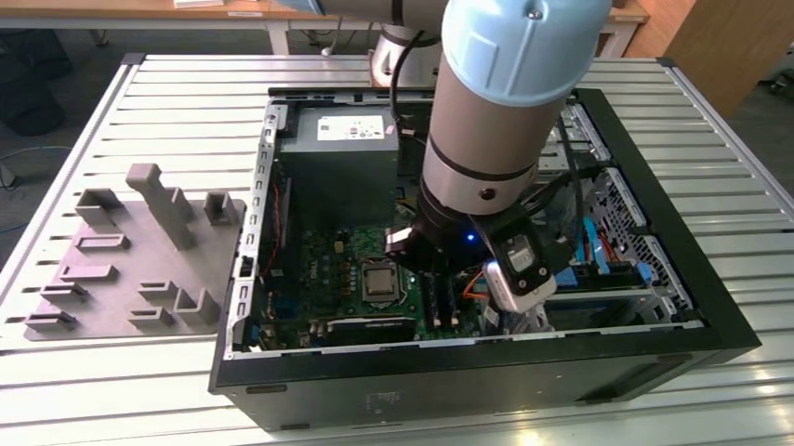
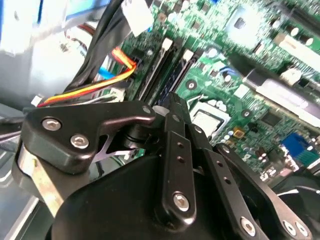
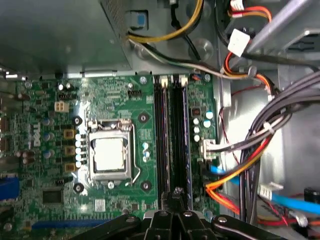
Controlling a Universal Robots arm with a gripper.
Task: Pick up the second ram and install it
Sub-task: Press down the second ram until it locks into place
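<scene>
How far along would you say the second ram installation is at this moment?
Looks done: a bluish stick, apparently the second ram, already lies along the memory slots beside the processor socket. In hand: the gripper sits low in the open case, over the middle of those slots. Left: confirming it is fully seated; I cannot tell whether the latches have closed.

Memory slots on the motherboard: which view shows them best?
The first wrist view: the memory slots are seen from above, nearly full length. In the second wrist view they slant away beyond the gripper. In the exterior view the arm covers only their far ends.
</scene>
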